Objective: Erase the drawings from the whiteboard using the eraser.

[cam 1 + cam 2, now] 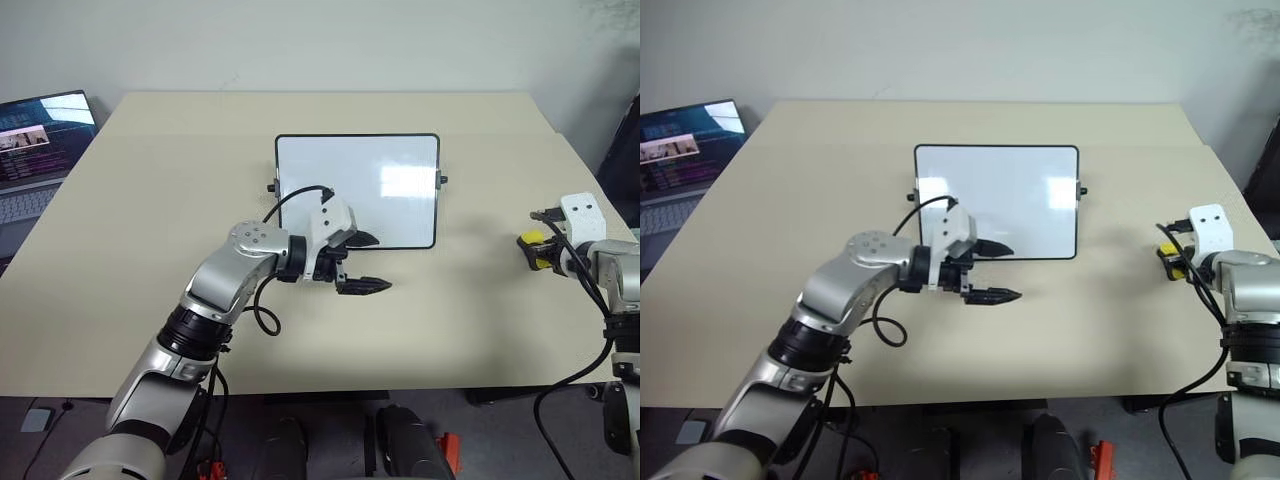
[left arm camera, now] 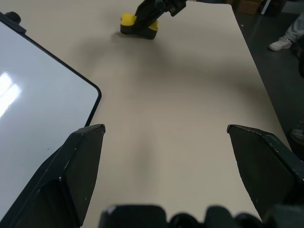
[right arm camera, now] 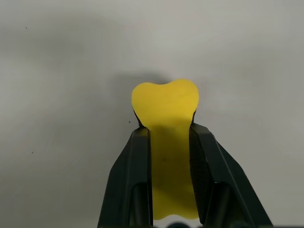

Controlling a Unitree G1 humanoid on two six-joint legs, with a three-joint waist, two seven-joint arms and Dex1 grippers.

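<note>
The whiteboard (image 1: 372, 176) stands propped up at the middle of the table, and its glossy white face shows no drawings. My left gripper (image 1: 370, 262) hangs open at the middle of the board's near edge, one finger over the frame and the other over bare table in front. Its wrist view has the board's corner (image 2: 42, 95) beside the spread fingers. Far off at the table's right side, my right gripper (image 3: 168, 129) is shut on the yellow eraser (image 3: 165, 99), squeezing its sides just above or on the tabletop. The eraser (image 1: 532, 241) sits well clear of the board.
The beige table (image 1: 450, 330) stretches between the board and the right gripper. An open laptop (image 1: 40, 130) stands beyond the table's far left edge. A black cable loops from my left wrist across the board's left side.
</note>
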